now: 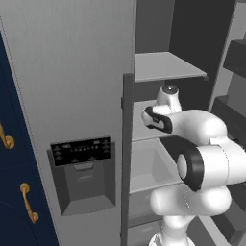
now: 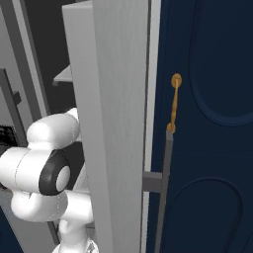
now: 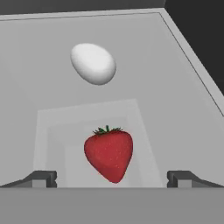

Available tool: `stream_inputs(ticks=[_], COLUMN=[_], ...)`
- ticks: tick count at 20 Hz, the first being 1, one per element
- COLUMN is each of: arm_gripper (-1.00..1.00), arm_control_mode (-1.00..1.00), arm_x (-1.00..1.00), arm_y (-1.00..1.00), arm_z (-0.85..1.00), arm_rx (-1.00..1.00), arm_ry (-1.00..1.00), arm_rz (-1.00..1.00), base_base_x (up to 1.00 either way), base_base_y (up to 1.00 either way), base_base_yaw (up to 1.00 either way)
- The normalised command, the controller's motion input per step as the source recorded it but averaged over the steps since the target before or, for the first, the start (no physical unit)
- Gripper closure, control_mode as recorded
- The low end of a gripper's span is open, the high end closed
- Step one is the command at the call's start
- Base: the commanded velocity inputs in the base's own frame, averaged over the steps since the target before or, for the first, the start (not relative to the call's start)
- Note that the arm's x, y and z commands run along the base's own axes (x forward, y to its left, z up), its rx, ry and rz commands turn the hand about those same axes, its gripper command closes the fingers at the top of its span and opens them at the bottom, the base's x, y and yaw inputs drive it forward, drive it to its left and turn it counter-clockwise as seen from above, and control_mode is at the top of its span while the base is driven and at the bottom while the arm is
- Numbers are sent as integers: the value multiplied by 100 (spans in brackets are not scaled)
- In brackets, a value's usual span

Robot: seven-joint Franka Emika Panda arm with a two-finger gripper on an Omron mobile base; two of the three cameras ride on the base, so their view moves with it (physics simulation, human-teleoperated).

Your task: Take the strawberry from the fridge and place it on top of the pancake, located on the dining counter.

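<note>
Presently the gripper [image 3: 112,178] stands with its jaws spread wide and nothing between them; in the hand view the two dark fingertips [image 3: 41,178] rise at either side of the bottom edge, well apart from each other. Between them, and a little beyond, lies the strawberry [image 3: 109,153], bright red with a green leafy cap, resting on a grey shelf [image 3: 175,109] inside the fridge [image 1: 72,96]. The fruit is not touched by either fingertip. Further along the same shelf sits a white egg-like lump [image 3: 93,63], apart from the strawberry. Neither of these two items can be made out from the base cameras. The left base view supplies the wider setting instead: the fridge's closed left door with its black-panelled dispenser [image 1: 81,150], a dark vertical bar handle [image 1: 127,158], and the opened right compartment with grey shelves, into which the white arm [image 1: 202,163] reaches over a middle shelf. Navy cabinets with brass handles [image 1: 29,202] show at the left edge of that view. The right base view is largely blocked by the edge of the opened fridge door [image 2: 118,128], with the arm's elbow to its left and a navy cabinet door [image 2: 207,128] with a brass handle to its right.
</note>
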Motion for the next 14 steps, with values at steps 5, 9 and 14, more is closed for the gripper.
stream_inputs(ticks=[5,9,14], arm_gripper=[-100,-100,-100], arm_control_mode=[-100,-100,-100], arm_x=[53,24,-1], arm_y=[0,0,0], arm_z=[-20,-24,-34], arm_rx=[0,0,0], arm_ry=[0,3,8], arm_rz=[0,0,0], base_base_x=[0,0,0], base_base_y=[0,0,0], base_base_yaw=[0,0,0])
